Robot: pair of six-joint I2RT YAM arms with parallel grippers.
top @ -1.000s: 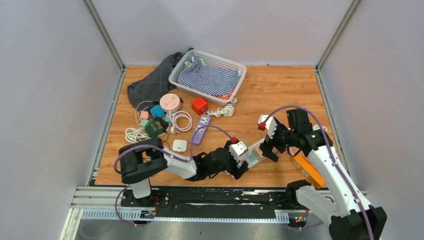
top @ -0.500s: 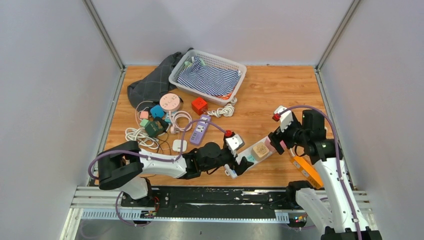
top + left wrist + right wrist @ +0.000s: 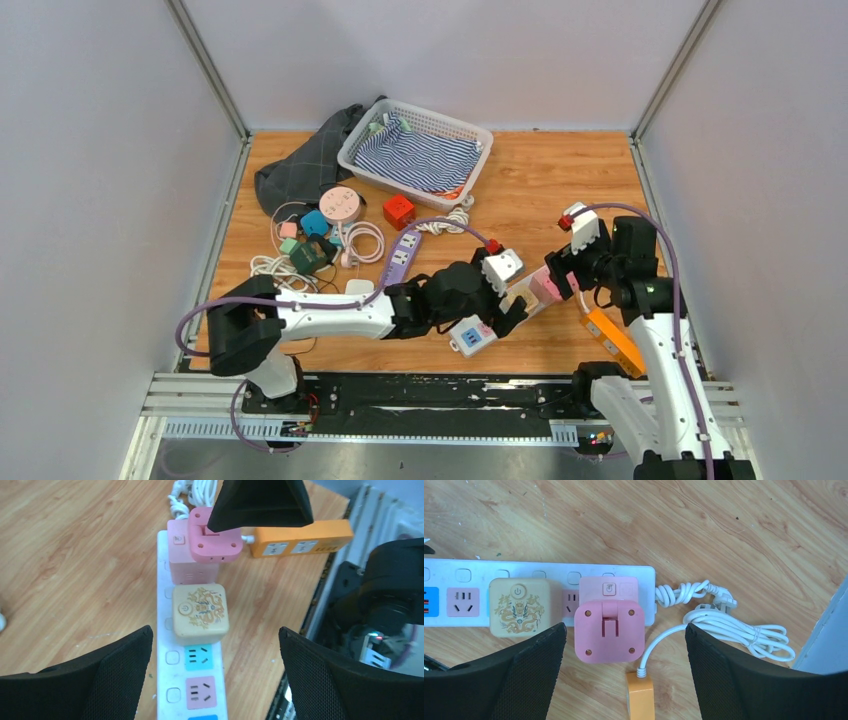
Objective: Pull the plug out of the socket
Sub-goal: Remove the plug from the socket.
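A white power strip [image 3: 472, 336] with coloured sockets lies slanted near the front edge; it shows too in the wrist views [image 3: 165, 630] [image 3: 469, 567]. Two plugs sit in it: a cream cube plug [image 3: 200, 614] [image 3: 520, 606] [image 3: 518, 297] with a gold dragon, and a pink cube plug [image 3: 214, 542] [image 3: 609, 630] on a pink adapter toward the cord end. My left gripper [image 3: 215, 645] [image 3: 503, 303] hangs open over the strip, just short of the cream plug. Open as well, my right gripper [image 3: 625, 635] [image 3: 560, 278] straddles the pink plug without touching it.
An orange power strip [image 3: 612, 340] [image 3: 640, 696] lies right of the white one, beside a coiled white cord [image 3: 734, 630]. Farther left are a purple strip [image 3: 400, 258], a red cube [image 3: 398, 210], tangled plugs and cables [image 3: 320, 240], dark cloth [image 3: 300, 170] and a white basket [image 3: 470, 130].
My left gripper has moved off the strip's near end, going right and farther along to the cream plug. The right gripper swung right, then settled over the pink plug.
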